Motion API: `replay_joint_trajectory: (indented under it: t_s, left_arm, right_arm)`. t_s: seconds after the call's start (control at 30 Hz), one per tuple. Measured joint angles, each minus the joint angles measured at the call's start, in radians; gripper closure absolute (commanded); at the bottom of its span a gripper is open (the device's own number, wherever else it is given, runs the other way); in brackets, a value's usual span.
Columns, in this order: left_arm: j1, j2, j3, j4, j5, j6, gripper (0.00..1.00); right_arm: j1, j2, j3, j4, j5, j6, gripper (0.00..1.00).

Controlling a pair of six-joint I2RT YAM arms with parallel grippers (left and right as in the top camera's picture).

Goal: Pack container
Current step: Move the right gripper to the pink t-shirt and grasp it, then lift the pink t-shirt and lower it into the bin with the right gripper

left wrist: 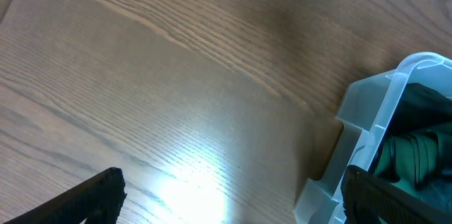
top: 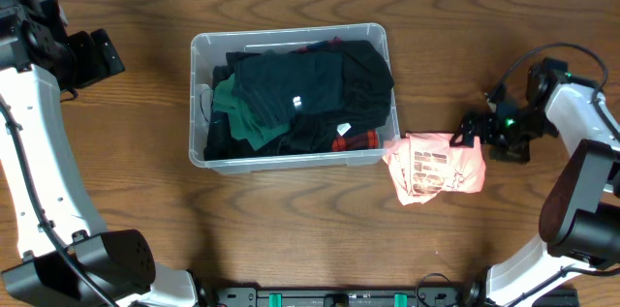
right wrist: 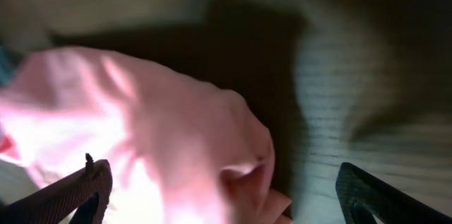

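The clear plastic container (top: pixel 291 157) sits at the table's middle, filled with dark and green clothes (top: pixel 300 94). Its corner also shows in the left wrist view (left wrist: pixel 374 111). A pink garment (top: pixel 436 167) lies crumpled on the table just right of the container. My right gripper (top: pixel 475 133) is open at the garment's right edge; in the right wrist view (right wrist: pixel 226 196) the pink garment (right wrist: pixel 162 139) lies between the spread fingers. My left gripper (left wrist: pixel 233 199) is open and empty above bare wood, left of the container.
The wooden table (top: pixel 126 200) surrounds the container. A small red item (top: pixel 354 140) lies among the clothes near the container's front wall.
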Motion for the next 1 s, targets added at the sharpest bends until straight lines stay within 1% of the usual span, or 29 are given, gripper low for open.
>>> replay_joint_trajectory:
  t_s: [0.07,0.1,0.17,0.23,0.33,0.37,0.4,0.43,0.47,0.57,0.73,0.87,1.0]
  left_arm:
    - [0.000,0.000,0.000,0.000,0.000,0.000,0.02]
    - [0.000,0.000,0.000,0.000,0.000,0.000,0.02]
    - [0.000,0.000,0.000,0.000,0.000,0.000,0.02]
    - [0.000,0.000,0.000,0.000,0.000,0.000,0.02]
    - [0.000,0.000,0.000,0.000,0.000,0.000,0.02]
    - [0.000,0.000,0.000,0.000,0.000,0.000,0.02]
    - [0.000,0.000,0.000,0.000,0.000,0.000,0.02]
    - [0.000,0.000,0.000,0.000,0.000,0.000,0.02]
    - [0.000,0.000,0.000,0.000,0.000,0.000,0.02]
    - [0.000,0.000,0.000,0.000,0.000,0.000,0.02]
    - [0.000,0.000,0.000,0.000,0.000,0.000,0.02]
    - [0.000,0.000,0.000,0.000,0.000,0.000,0.02]
    - [0.000,0.000,0.000,0.000,0.000,0.000,0.02]
  right_arm:
    - [0.000,0.000,-0.039,0.026,-0.004,0.008,0.05]
    - [0.000,0.000,-0.058,0.038,-0.013,0.013,0.07]
    - [0.000,-0.017,-0.082,0.066,-0.036,0.021,0.17]
    - [0.000,-0.031,-0.113,0.105,-0.073,0.022,0.42]
    - [0.002,-0.036,-0.164,0.150,-0.138,0.027,0.71]
    - [0.004,-0.035,-0.176,0.158,-0.153,0.025,0.78]
    - [0.004,-0.032,-0.188,0.159,-0.167,0.028,0.82]
    - [0.005,-0.030,-0.194,0.159,-0.176,0.030,0.89]
    - [0.005,-0.029,-0.196,0.159,-0.189,0.029,0.98]
    - [0.004,-0.029,-0.192,0.135,-0.211,0.035,0.98]
    - [0.005,-0.056,-0.132,0.021,-0.248,0.035,0.99]
    - [0.006,-0.175,-0.004,-0.031,-0.314,0.032,0.99]
    - [0.012,-0.326,0.167,0.000,-0.395,0.053,0.99]
